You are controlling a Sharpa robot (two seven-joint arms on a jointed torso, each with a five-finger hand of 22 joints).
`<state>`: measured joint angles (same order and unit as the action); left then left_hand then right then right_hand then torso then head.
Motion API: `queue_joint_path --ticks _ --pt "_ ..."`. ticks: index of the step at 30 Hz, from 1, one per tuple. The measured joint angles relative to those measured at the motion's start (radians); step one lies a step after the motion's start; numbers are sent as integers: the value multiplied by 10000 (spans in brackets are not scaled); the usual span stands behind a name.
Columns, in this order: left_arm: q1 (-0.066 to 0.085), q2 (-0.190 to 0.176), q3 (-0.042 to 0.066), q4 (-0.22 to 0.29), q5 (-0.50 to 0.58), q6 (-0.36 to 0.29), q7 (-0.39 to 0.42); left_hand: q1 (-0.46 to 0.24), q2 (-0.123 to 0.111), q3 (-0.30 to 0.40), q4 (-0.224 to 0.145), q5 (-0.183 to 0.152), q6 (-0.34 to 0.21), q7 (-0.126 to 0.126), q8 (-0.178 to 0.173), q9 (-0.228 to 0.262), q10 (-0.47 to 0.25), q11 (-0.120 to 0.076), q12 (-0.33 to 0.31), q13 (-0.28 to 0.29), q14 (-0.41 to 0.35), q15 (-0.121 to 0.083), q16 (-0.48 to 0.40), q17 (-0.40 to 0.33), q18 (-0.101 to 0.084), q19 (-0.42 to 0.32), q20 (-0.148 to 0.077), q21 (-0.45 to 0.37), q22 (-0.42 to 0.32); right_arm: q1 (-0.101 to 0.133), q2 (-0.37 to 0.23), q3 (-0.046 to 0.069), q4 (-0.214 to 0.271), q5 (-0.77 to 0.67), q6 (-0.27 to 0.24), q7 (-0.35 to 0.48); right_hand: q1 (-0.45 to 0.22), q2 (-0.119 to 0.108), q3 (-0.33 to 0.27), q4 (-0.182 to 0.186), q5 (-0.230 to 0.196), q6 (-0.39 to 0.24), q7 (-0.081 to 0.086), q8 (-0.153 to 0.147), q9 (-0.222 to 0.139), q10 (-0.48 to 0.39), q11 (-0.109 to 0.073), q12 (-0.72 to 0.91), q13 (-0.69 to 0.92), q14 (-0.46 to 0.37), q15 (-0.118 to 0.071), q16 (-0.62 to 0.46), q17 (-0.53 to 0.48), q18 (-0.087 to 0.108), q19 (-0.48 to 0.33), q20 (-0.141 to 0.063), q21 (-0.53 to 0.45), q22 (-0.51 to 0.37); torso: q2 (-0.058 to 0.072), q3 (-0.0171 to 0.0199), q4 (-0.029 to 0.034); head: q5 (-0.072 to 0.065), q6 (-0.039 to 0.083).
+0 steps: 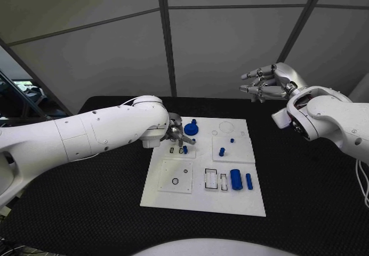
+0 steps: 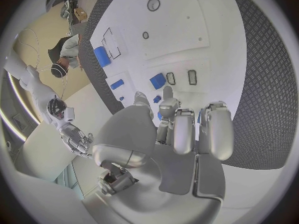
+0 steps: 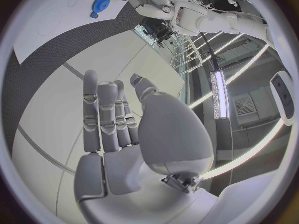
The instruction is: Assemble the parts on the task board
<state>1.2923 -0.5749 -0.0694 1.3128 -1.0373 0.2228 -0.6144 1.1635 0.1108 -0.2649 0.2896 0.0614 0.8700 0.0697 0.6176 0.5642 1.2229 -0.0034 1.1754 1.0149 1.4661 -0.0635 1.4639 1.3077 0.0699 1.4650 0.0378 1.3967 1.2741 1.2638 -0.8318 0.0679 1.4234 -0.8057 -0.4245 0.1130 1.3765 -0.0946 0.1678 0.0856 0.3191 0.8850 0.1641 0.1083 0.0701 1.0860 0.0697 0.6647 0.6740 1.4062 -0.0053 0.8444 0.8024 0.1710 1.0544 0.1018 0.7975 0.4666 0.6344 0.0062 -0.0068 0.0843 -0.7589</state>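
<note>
Lying near the white board's right edge, a blue cylinder is aligned near-to-far. The left hand is empty above the small blue pieces; the right hand is raised, fingers apart, empty.

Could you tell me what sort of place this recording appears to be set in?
Probably a robotics lab or test cell: a black table holds a white task board with blue parts, and grey partition panels stand behind it.

No readable text, labels, brands or numbers appear on anything here.
</note>
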Motion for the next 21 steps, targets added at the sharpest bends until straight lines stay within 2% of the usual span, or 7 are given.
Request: queue_joint_path --ticks 12,21 --pt "0 100 -32 -150 -8 286 -24 42 42 28 -27 41 0 0 34 61 0 0 49 12 -1 1 0 0 0 -1 1 23 48 0 30 -1 -26 0 9 0 0 0 25 -25 36 0 0 0 0 0 0 0 -14 37 -38 0 -1 0 20 -20 0 -9 -2 0 17 -20 -61" --pt "-2 206 -99 -210 -8 463 -36 414 197 197 -110 40 -72 1 107 198 0 0 89 45 -1 1 0 -1 -1 -1 0 39 104 0 80 -1 -58 0 32 -1 0 0 53 4 89 0 0 0 1 1 1 0 -24 37 -37 -33 0 -1 20 -20 -42 -19 -2 0 17 -21 -81"
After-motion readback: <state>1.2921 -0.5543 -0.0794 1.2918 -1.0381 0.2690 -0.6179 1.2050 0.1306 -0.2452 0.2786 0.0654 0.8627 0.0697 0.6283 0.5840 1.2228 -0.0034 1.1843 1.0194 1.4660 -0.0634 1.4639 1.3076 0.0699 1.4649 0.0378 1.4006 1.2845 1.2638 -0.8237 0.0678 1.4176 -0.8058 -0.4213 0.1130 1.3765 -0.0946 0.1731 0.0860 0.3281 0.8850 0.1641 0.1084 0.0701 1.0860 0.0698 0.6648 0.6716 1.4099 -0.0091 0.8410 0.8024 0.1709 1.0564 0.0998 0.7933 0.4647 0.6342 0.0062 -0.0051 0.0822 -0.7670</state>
